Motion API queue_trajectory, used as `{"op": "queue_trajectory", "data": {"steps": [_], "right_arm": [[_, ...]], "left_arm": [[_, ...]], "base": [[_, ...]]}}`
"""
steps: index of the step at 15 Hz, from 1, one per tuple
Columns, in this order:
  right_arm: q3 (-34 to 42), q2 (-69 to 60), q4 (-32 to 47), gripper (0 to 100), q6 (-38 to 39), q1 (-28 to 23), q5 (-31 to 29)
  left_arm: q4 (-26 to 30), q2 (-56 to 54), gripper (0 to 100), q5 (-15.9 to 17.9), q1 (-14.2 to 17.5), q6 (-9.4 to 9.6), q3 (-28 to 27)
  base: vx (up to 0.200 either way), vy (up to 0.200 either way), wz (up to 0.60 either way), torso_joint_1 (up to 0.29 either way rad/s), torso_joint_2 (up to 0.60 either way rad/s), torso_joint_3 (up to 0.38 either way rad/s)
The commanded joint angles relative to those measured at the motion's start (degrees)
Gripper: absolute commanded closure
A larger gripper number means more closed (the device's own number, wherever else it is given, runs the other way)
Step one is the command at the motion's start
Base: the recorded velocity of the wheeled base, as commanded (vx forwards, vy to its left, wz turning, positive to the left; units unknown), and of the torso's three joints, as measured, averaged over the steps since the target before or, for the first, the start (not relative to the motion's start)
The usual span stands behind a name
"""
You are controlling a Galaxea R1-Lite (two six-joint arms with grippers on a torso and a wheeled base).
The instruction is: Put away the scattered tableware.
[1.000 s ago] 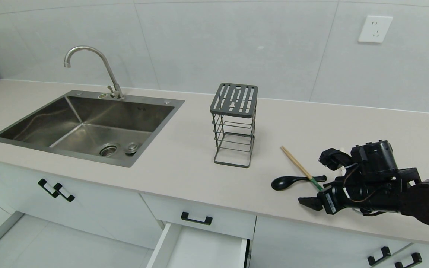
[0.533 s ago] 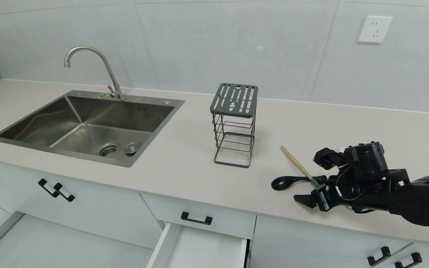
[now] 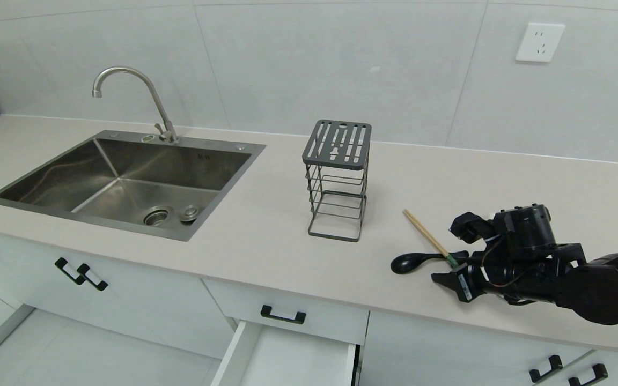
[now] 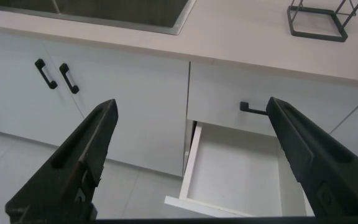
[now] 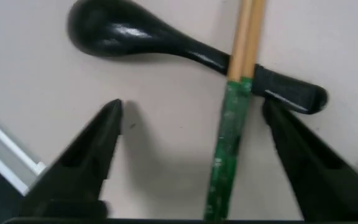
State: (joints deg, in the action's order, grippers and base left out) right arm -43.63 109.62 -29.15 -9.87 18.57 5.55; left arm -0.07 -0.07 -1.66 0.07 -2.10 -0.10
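Counter (image 3: 266, 230): chopsticks (image 3: 421, 231) partly behind end effector (image 3: 447, 251)

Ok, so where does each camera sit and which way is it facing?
Head view: on the robot's head, looking forward and down at the countertop with sink, rack, spoon and chopsticks; the right arm and right gripper show.
Left wrist view: on the left wrist, facing the cabinet fronts and open drawer; the left gripper stands open.
Right wrist view: on the right wrist, close above spoon and chopsticks, between its open fingers.
Shared: head and right wrist views both show spoon and chopsticks.
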Motion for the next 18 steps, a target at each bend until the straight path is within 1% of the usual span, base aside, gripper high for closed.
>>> {"op": "queue_trajectory", "data": {"steps": [1,4,9,12,13,14,18], "right_arm": [[-0.05,-0.11,-0.47,100,-0.06,-0.72,-0.19],[-0.05,-0.55,-1.09,100,-0.15,-3.19,-0.19],[0.92,-4.59,-4.07,100,-0.15,-4.33,0.08],[6.28,-8.46,-12.34,100,-0.15,-4.24,0.52],[7.77,-9.6,-13.83,100,-0.23,-4.24,0.61],[10.93,-12.5,-15.59,100,-0.15,-3.89,0.69],[16.3,-21.29,-15.76,100,-0.23,-3.19,2.36]], "left_arm": [[-0.01,0.07,0,-0.01,0.01,-0.01,0.01],[-0.01,0.07,0,-0.01,0.01,-0.01,0.01],[-0.01,0.07,0,-0.01,0.01,-0.01,0.01],[-0.01,0.07,0,-0.01,0.01,-0.01,0.01],[-0.01,0.07,0,-0.01,0.01,-0.01,0.01],[-0.01,0.07,0,-0.01,0.01,-0.01,0.01],[-0.01,0.07,0,-0.01,0.01,-0.01,0.01]], "base": [[0.0,0.0,0.0,0.0,0.0,0.0],[0.0,0.0,0.0,0.0,0.0,0.0],[0.0,0.0,0.0,0.0,0.0,0.0],[0.0,0.0,0.0,0.0,0.0,0.0],[0.0,0.0,0.0,0.0,0.0,0.0],[0.0,0.0,0.0,0.0,0.0,0.0],[0.0,0.0,0.0,0.0,0.0,0.0]]}}
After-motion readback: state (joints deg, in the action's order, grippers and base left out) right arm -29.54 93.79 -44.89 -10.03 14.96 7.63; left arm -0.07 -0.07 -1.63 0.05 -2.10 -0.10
